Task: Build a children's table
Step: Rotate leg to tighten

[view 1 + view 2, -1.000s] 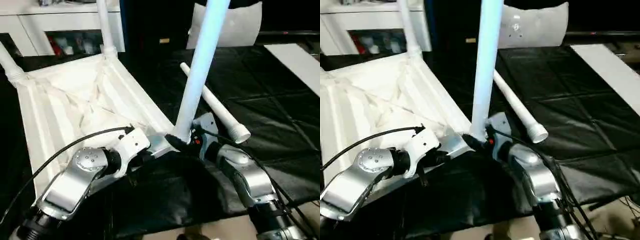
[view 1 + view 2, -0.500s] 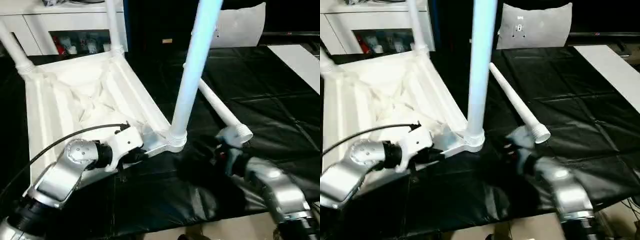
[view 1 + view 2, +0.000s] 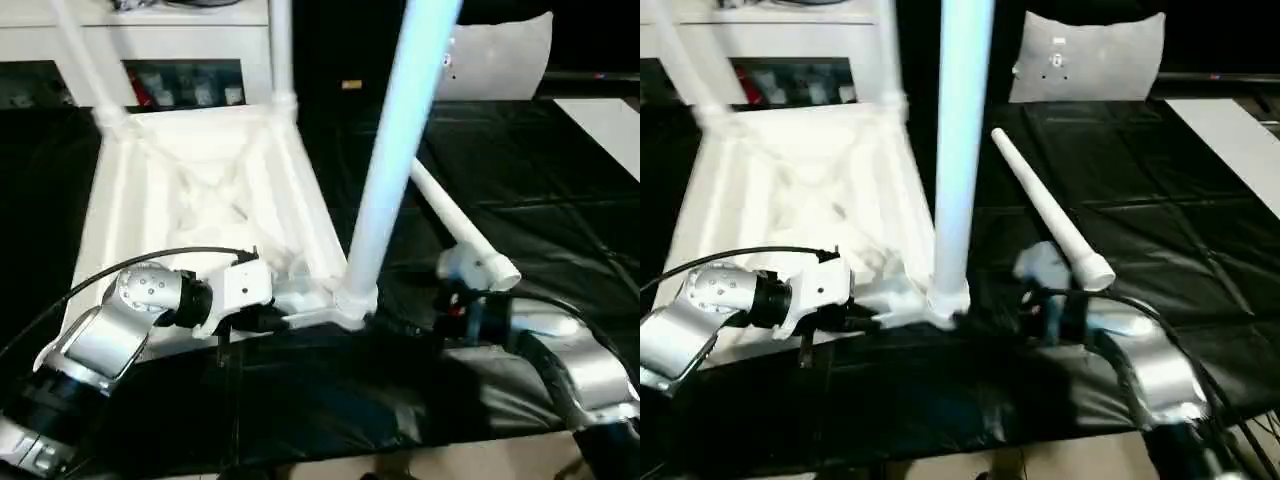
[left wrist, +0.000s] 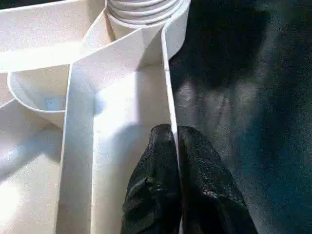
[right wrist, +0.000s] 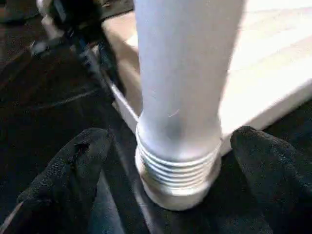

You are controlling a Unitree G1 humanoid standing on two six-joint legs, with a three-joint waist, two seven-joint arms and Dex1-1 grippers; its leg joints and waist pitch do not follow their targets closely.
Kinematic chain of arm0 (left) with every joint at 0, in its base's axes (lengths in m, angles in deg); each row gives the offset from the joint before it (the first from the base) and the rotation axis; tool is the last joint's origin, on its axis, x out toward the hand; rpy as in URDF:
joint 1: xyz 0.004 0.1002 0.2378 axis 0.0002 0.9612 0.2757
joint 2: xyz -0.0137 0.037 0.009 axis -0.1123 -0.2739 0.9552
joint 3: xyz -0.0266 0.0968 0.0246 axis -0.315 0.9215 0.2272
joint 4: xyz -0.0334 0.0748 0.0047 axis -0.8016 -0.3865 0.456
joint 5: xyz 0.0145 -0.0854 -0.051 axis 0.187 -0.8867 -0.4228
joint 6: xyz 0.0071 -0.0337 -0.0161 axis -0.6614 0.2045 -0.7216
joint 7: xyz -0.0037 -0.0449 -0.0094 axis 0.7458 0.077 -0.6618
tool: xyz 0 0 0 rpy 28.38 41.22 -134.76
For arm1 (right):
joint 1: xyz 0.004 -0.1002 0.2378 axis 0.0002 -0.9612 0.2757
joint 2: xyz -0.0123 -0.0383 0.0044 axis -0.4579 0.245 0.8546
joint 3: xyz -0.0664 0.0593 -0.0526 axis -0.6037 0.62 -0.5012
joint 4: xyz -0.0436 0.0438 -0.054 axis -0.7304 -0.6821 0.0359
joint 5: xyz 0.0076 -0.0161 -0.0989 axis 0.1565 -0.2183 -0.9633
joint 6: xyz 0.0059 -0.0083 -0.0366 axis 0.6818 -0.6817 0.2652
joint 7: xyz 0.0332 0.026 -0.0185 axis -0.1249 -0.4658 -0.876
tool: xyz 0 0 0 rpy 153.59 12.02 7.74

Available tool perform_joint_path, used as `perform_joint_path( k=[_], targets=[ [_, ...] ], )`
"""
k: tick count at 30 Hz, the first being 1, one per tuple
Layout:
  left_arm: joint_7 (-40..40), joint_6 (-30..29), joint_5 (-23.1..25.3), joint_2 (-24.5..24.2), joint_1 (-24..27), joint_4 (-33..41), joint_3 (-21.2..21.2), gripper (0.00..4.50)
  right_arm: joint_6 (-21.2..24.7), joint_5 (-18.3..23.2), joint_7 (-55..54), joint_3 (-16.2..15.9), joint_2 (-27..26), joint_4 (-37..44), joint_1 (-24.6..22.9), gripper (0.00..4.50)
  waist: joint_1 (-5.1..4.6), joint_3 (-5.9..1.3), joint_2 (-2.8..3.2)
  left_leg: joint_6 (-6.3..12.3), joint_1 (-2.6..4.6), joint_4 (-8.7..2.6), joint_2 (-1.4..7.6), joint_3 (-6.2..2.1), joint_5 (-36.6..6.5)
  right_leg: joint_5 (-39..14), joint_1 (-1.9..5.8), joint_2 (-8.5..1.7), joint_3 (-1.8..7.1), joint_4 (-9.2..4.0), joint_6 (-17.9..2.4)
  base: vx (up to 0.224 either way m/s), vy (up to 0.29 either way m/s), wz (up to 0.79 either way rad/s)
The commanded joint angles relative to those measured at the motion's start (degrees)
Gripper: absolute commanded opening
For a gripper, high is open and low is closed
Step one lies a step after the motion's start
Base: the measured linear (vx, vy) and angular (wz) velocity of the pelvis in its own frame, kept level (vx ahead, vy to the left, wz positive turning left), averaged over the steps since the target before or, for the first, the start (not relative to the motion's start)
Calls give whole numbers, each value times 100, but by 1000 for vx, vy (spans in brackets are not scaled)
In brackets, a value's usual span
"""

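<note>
The children's table top [image 3: 200,200] lies upside down on the black mat, ribbed underside up. Two legs [image 3: 282,50] [image 3: 85,60] stand in its far corner sockets. A third leg [image 3: 395,160] stands upright in the near right socket [image 3: 355,300]. One loose leg [image 3: 1045,200] lies on the mat to the right. My left gripper [image 4: 174,134] is shut on the top's thin rim wall [image 4: 168,92] just beside that near socket. My right gripper [image 5: 170,139] is open; its fingers [image 5: 73,165] stand on either side of the upright leg's threaded base, apart from it.
A white cabinet with shelves [image 3: 180,40] stands behind the table top. At the back right there is a white cushion-like thing [image 3: 500,55], and a white board [image 3: 610,115] lies at the far right. The black mat [image 3: 540,180] ends near the picture's bottom edge.
My right gripper has let go of the upright leg's base, opened wider and drawn back a little to the right. The head view has shifted. The left gripper still pinches the rim.
</note>
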Motion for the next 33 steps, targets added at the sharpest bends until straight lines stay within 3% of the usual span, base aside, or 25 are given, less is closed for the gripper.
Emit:
perform_joint_path(
  k=[1, 5, 9, 20, 27, 32, 33],
  targets=[
    [341, 187, 42, -5, -47, 17, 366, 0, -117, -117, 106, -81, 25, -150, 107, 444, -41, -410, 54, 266, 120, -325, 375, -131, -919, -150, 206, -513, 289, -356, -1447, 0, 0, 0],
    [463, 308, 76, 15, -17, -35, 356, 0, -187, -159, 118, -131, -105, -431, 346, 428, -49, -408, 47, 235, 117, -323, 378, -135, -948, -193, 201, -517, 285, -347, -1487, 0, 0, 0],
    [521, 386, 82, -7, -8, -62, 365, 0, -231, -112, 235, -155, -181, -597, 474, 384, -43, -403, 24, 226, 116, -322, 382, -133, -1031, -389, 197, -531, 290, -355, -1470, 0, 0, 0],
    [566, 471, 133, -55, 34, -97, 322, 0, -209, -45, 568, -257, -279, -785, 566, 292, -36, -397, 49, 186, 112, -325, 381, -138, -1110, -551, 181, -526, 292, -360, -1429, 0, 0, 0],
    [535, 418, 117, -82, 72, -83, 283, 0, -83, -5, 647, -293, -301, -745, 491, 275, -41, -381, 57, 188, 112, -327, 379, -139, -1135, -509, 174, -519, 294, -359, -1443, 0, 0, 0],
    [-2, -242, -241, 334, 211, 194, -41, 0, 312, -23, 52, -268, -503, -409, 72, 274, -38, -358, 75, 136, 125, -352, 399, -148, -1261, -573, 162, -527, 298, -366, -1460, 0, 0, 0],
    [-316, -472, -228, 498, 233, 280, -121, 0, 385, -132, -406, -212, -700, -390, -42, 273, -57, -304, 91, 112, 111, -374, 380, -153, -1429, -853, 141, -522, 302, -404, -1414, 0, 0, 0]
  ],
)
